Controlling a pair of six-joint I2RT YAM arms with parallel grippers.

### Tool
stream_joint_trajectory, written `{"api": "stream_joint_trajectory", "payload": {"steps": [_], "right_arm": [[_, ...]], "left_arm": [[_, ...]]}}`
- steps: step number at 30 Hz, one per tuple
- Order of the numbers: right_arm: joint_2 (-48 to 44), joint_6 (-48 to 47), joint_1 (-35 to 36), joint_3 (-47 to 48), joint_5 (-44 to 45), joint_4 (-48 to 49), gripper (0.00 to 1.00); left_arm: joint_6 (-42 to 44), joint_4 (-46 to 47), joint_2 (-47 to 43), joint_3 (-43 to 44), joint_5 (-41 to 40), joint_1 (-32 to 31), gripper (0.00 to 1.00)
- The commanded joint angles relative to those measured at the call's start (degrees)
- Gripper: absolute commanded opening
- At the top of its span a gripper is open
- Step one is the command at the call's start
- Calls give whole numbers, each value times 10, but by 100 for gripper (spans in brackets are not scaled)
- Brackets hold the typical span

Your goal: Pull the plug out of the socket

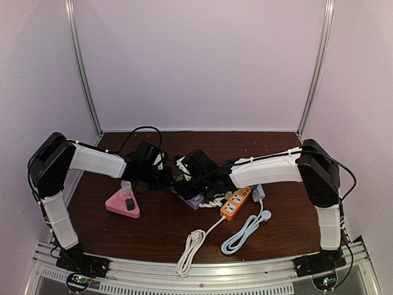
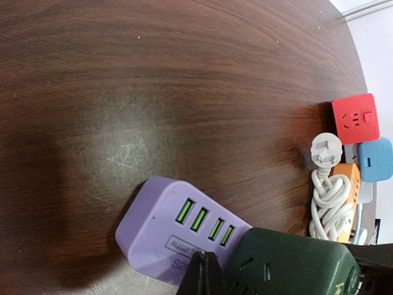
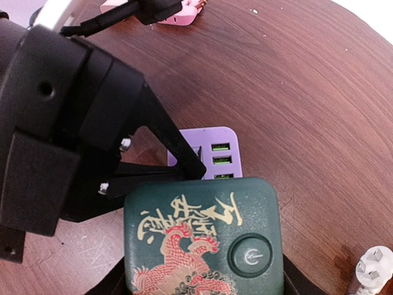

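The brown table (image 1: 153, 230) carries the purple socket (image 2: 178, 233) with 4 green ports near its centre. An orange power strip (image 1: 236, 204) lies at the socket's 3 o'clock. In the left wrist view, the dark green plug (image 3: 202, 233) covers the socket's 5 o'clock edge. The right gripper (image 3: 199, 286) is clamped on the plug. The left gripper (image 2: 204, 275), jaws together, sits at the socket's 11 o'clock edge in the top view.

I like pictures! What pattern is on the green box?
The green power cube shows a red-gold dragon, clearest in right wrist view.
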Motion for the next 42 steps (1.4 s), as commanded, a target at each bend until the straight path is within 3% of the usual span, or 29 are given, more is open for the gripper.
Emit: {"api": "stream_joint_trajectory", "payload": {"steps": [1,15,25,34,42], "right_arm": [[-11,-13,1,44,35,50,19],[-18,-22,-4,68,42,30,19],[-66,-3,-24,34,15,6,19],[-105,35,-97,15,-100,-5,19],[-61,84,-176,77,-253,-15,20]], "left_arm": [[9,-94,29,-16,-33,-3,0],[0,-91,32,-36,-44,-4,0],[5,-92,23,-6,-31,-4,0],[45,-126,-5,100,-34,-4,0],[75,-185,-48,198,-39,-4,0]]}}
